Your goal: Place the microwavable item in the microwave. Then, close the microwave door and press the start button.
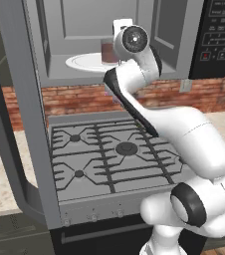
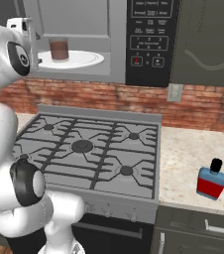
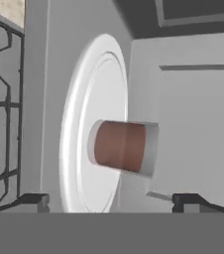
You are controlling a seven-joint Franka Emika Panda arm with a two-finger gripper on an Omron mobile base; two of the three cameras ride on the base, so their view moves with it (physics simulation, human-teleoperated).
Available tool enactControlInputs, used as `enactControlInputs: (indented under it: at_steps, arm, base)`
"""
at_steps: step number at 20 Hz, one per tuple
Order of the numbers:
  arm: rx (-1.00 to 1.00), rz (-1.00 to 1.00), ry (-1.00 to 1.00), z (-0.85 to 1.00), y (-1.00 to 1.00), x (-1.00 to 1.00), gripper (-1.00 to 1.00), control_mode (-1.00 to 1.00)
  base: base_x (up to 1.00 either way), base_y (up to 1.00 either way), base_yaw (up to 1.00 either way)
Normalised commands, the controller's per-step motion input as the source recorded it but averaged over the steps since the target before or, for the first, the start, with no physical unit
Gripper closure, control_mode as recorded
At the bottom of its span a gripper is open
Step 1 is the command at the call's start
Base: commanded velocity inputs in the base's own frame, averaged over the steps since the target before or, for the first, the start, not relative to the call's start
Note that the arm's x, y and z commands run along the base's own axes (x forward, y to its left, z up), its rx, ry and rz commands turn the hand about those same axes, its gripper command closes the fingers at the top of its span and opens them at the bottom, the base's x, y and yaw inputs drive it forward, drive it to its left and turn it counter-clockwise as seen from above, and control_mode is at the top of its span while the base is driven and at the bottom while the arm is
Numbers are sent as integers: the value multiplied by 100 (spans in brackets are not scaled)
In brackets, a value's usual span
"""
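Gripper is seen spread wide at lower frame, nothing held or touched. Glass tumbler is stood on the turntable plate inside the microwave, centre frame.

microwave mouth open to the front, tumbler standing mid-turntable, door swung out left
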Motion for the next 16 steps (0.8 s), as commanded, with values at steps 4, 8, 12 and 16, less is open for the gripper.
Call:
enactControlInputs:
  at_steps: [4,8,12,16]
  arm:
    - [-34,0,-23,-80,23,-75,-100,-100]
    - [-42,1,-6,-88,41,-56,-100,-100]
    - [-41,1,-5,-75,48,-49,-100,-100]
    - [-40,0,-13,-62,74,-33,-100,-100]
  base:
    - [0,0,0]
    - [0,0,0]
    - [0,0,0]
    - [0,0,0]
